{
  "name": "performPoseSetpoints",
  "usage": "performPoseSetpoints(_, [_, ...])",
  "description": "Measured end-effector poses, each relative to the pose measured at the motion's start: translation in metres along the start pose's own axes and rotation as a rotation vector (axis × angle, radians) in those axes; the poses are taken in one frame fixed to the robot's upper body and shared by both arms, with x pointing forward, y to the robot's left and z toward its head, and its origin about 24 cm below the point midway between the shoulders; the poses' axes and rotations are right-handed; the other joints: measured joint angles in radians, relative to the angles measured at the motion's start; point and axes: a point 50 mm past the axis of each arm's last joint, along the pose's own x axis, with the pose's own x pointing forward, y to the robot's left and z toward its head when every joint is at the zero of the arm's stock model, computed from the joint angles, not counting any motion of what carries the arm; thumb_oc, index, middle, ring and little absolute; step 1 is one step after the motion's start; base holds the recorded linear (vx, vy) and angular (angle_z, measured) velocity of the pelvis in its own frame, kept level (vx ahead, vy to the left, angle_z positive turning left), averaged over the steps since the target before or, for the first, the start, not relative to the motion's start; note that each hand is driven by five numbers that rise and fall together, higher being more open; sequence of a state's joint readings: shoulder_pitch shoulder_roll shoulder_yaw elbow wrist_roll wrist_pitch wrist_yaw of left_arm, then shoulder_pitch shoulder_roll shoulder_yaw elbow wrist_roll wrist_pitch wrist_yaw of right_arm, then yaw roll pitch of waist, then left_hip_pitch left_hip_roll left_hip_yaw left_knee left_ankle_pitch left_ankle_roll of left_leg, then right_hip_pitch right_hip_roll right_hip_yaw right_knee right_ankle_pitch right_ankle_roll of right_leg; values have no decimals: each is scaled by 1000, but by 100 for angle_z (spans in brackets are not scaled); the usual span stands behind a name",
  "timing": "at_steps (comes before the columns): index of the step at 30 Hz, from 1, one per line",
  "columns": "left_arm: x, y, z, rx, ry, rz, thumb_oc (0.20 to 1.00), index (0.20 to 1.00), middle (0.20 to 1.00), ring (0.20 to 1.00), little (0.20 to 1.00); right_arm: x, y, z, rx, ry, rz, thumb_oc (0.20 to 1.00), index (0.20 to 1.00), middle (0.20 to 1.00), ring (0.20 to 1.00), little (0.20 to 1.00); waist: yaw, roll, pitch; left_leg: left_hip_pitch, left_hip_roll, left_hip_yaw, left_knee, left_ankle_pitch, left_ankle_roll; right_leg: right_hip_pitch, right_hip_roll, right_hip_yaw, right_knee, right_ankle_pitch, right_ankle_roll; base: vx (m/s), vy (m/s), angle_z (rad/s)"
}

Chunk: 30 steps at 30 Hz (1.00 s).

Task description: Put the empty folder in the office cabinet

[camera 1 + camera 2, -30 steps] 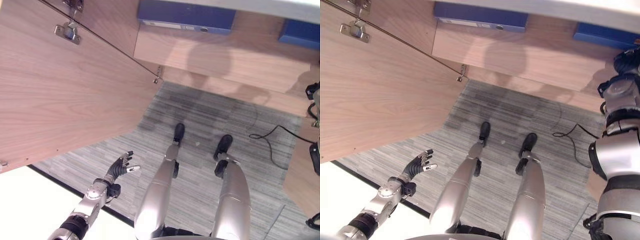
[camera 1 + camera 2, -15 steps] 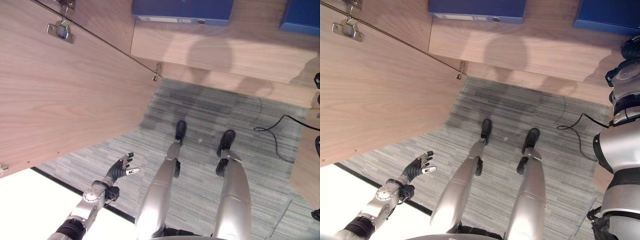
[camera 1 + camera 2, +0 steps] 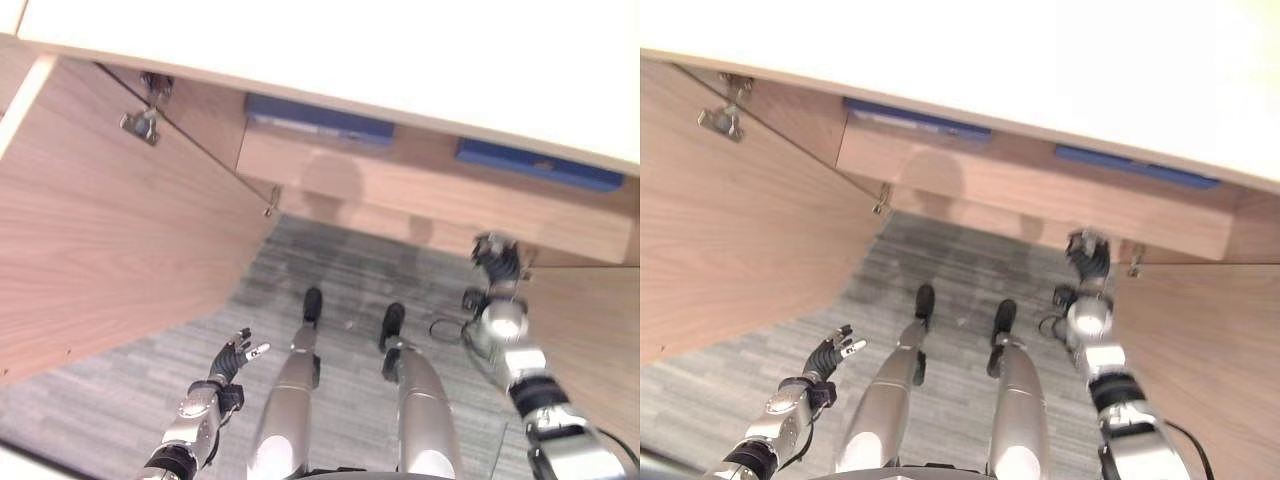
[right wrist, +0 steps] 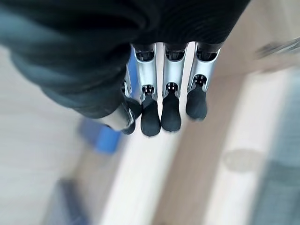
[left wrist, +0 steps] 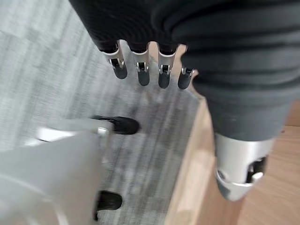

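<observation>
Office: wood cabinet (image 3: 120, 250) w/ blue folders (image 3: 318, 118), grey carpet (image 3: 330, 270).

No text, label, number or sign can be read anywhere. The blue folder (image 3: 318, 117) lying on the cabinet shelf (image 3: 440, 195) carries a pale strip along its spine, but whatever is printed on it is too small to make out. The second blue folder (image 3: 538, 164), further along the same shelf, shows no legible marking.
</observation>
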<state>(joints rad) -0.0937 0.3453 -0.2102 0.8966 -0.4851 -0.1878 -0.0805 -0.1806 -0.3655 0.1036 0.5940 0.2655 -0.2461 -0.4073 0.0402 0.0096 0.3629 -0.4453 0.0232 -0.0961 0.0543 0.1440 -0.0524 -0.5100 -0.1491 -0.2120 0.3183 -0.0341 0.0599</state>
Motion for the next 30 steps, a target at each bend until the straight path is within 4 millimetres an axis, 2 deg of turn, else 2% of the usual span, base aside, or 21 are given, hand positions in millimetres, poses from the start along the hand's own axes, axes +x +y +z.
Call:
performPoseSetpoints(1, [-3,7,-6,4,22,23,1000,1000,1000,1000,1000,-10,-3,-14,-32,44,23,1000,1000,1000,1000,1000,-6,-12,-16,34,0,9,-12,-9,6,33,2,9,-25,2,3,96,72,-19])
performPoseSetpoints(3, [-5,12,-13,22,54,40,1000,1000,1000,1000,1000,-16,-6,-25,-36,84,31,1000,1000,1000,1000,1000,-25,-19,-35,59,2,14,-21,-16,1,64,5,9,-55,9,10,97,67,-15])
performPoseSetpoints(5, [-11,17,-28,34,120,56,1000,1000,1000,1000,1000,-29,-7,-40,-44,136,77,1000,1000,1000,1000,1000,-36,-27,-75,111,6,31,-47,-18,7,120,12,16,-106,26,15,74,71,-21])
performPoseSetpoints(7, [-22,25,-49,42,200,92,1000,1000,1000,1000,1000,-45,-8,-64,-75,232,133,1000,1000,1000,1000,1000,-36,-32,-130,196,10,50,-83,-23,20,212,23,31,-172,46,21,84,78,-25])
performPoseSetpoints(10, [-35,33,-70,9,273,131,1000,1000,1000,1000,1000,-72,-14,-92,-115,352,192,1000,1000,1000,1000,1000,-48,-38,-191,308,11,67,-137,-32,16,330,29,35,-260,70,31,77,87,-17])
performPoseSetpoints(11, [-48,37,-87,5,329,147,1000,1000,1000,1000,1000,-87,-14,-106,-171,414,253,1000,1000,1000,1000,1000,-57,-41,-250,346,10,77,-145,-41,20,380,31,39,-296,74,35,26,91,-19])
performPoseSetpoints(12, [-55,39,-95,9,355,150,1000,1000,1000,1000,1000,-97,-14,-113,-193,447,290,1000,1000,1000,1000,1000,-59,-44,-291,356,10,86,-145,-46,24,394,31,42,-313,78,40,36,89,-13])
performPoseSetpoints(15, [-57,33,-101,-10,370,145,1000,1000,1000,1000,1000,-104,-4,-120,-236,483,380,1000,1000,1000,1000,1000,-57,-47,-322,406,7,89,-154,-61,22,470,33,40,-367,102,38,59,49,-4])
performPoseSetpoints(16, [-61,34,-105,-10,383,151,1000,1000,1000,1000,1000,-108,0,-125,-257,506,413,1000,1000,1000,1000,1000,-51,-46,-358,424,8,89,-154,-73,15,496,36,39,-386,99,41,38,45,-1])
performPoseSetpoints(18, [-65,35,-109,5,397,150,1000,1000,1000,1000,1000,-111,0,-126,-267,513,427,1000,1000,1000,1000,1000,-41,-47,-390,425,8,88,-154,-74,15,501,37,39,-393,99,43,22,46,1])
performPoseSetpoints(25, [-70,36,-113,14,408,160,1000,1000,1000,1000,1000,-118,6,-130,-365,516,539,1000,1000,1000,1000,1000,-6,-56,-394,455,7,57,-155,-75,13,554,38,17,-396,99,42,-9,4,13])
performPoseSetpoints(28, [-67,35,-108,16,378,155,1000,1000,1000,1000,1000,-120,7,-131,-365,519,543,1000,1000,1000,1000,1000,15,-61,-392,454,6,19,-154,-69,11,575,38,-22,-399,95,36,-50,-41,40])
performPoseSetpoints(30, [-71,35,-111,16,387,162,1000,1000,1000,1000,1000,-118,8,-129,-364,513,543,1000,1000,1000,1000,1000,38,-57,-391,452,6,-8,-154,-67,9,587,39,-52,-395,88,37,-62,-42,38])
